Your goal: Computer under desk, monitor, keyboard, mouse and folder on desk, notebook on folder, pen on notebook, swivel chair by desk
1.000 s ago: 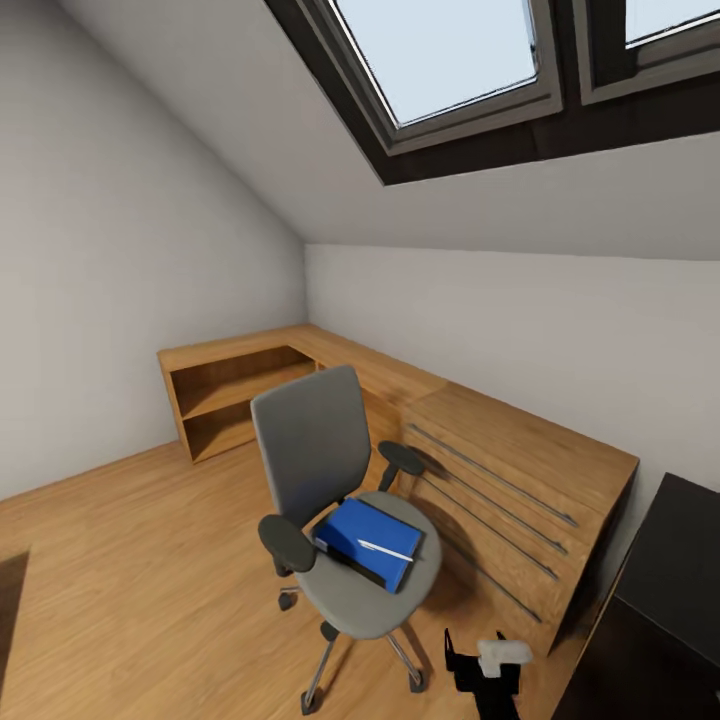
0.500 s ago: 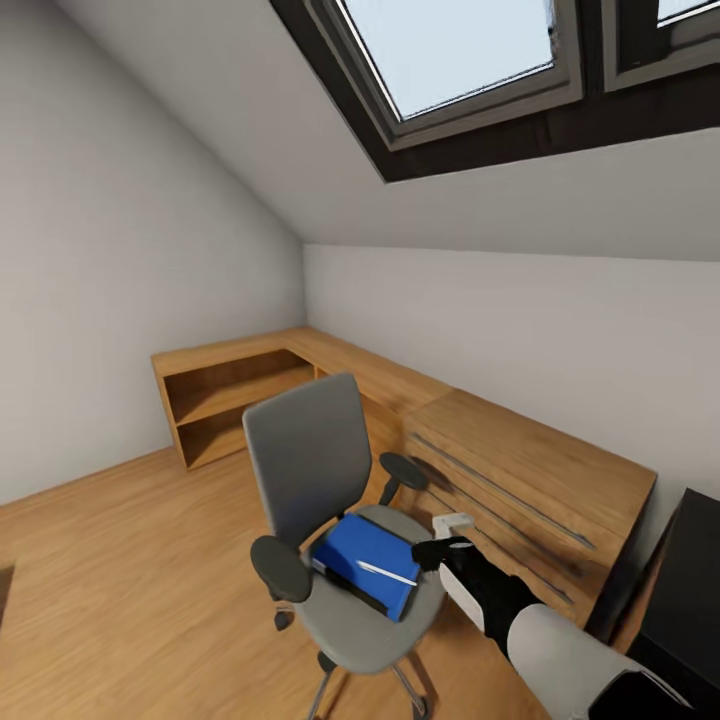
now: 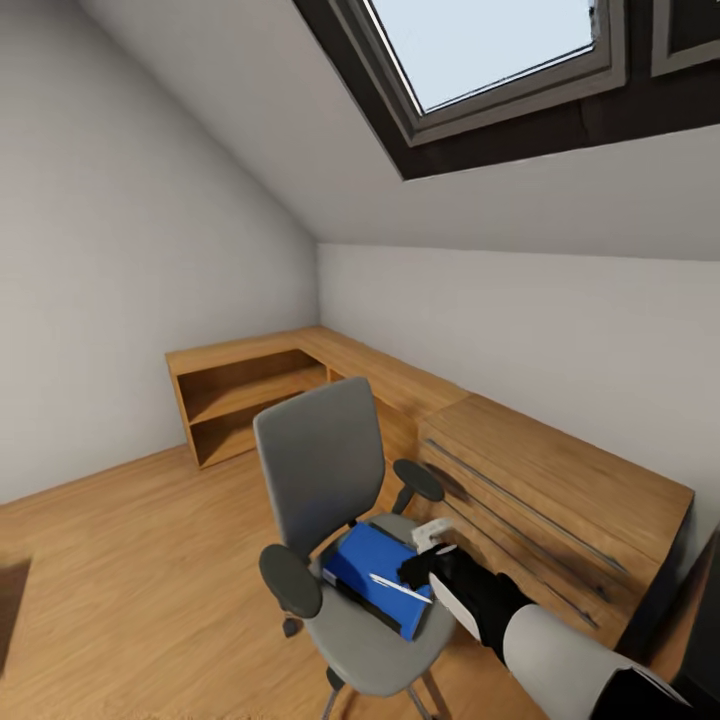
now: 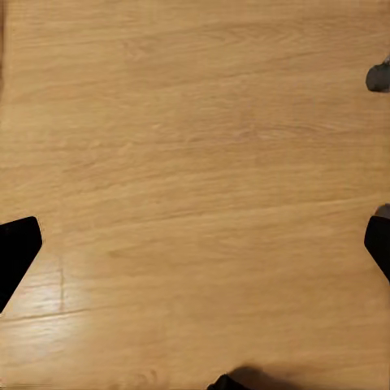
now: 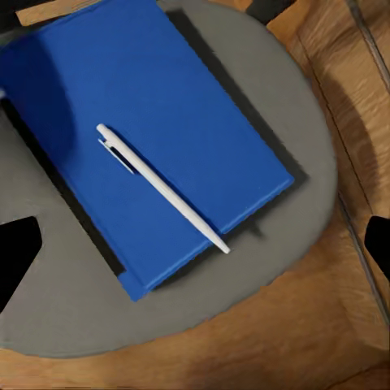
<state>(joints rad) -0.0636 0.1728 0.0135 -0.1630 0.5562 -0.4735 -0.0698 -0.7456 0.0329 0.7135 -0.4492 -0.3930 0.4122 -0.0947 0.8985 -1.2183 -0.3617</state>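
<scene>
The swivel chair, grey with black armrests, stands on the wood floor facing away from the cabinets. On its seat lies the blue folder, with a dark layer showing under its edges. A white pen rests diagonally on top. My right gripper hovers open just above the folder's near corner, its fingertips apart and touching nothing. My left gripper is open over bare floor. A black desk edge shows at the far right.
Light wooden low cabinets run along the right wall close behind the chair, and an open shelf unit stands in the corner. A chair caster is near my left gripper. A sloping ceiling with a skylight hangs overhead.
My right arm rose from low at the bottom edge and reached over the chair seat, ending above the folder. The head view shifted slightly; chair, folder and pen stay put.
</scene>
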